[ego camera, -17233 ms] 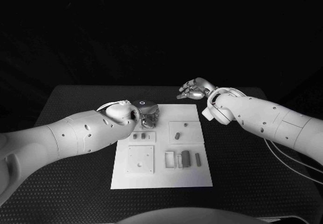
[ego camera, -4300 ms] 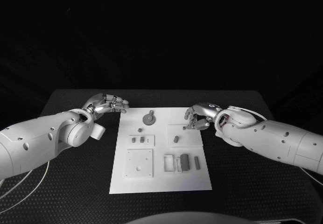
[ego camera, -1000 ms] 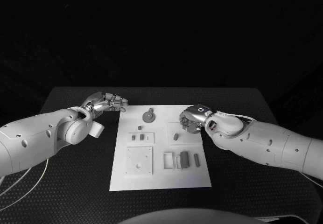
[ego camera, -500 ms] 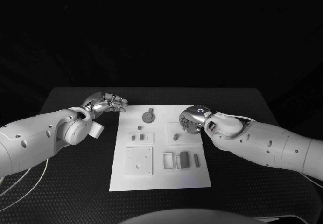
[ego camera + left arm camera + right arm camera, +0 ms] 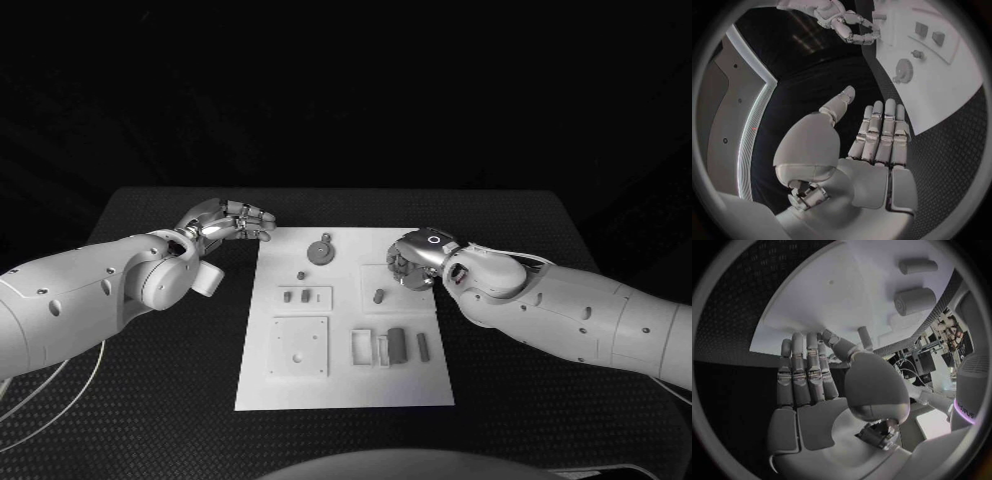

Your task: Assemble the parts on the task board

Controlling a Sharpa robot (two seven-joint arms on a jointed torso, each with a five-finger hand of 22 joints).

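The white task board (image 5: pixel 346 385) lies in the middle of the black table. A round grey gear-like part (image 5: pixel 320 250) lies near its far edge, with a small part (image 5: pixel 302 274) just in front of it. A short peg (image 5: pixel 379 295) stands on the raised plate at the board's right. My right hand (image 5: pixel 418 258) hovers over that plate, just behind the peg; its fingers (image 5: pixel 807 375) are curled and hold nothing. My left hand (image 5: pixel 228 220) is off the board's far left corner, fingers (image 5: pixel 879 132) stretched out and empty.
Nearer me the board carries a square plate with a hole (image 5: pixel 300 345), a small plate with two pieces (image 5: pixel 299 295) and a row of slots and bars (image 5: pixel 389 345). Black table (image 5: pixel 144 400) lies on both sides of the board.
The left hand has left the board's far edge for the far left corner, and the gear part now lies there. The right hand has come from the far right onto the board, then edged slightly right.
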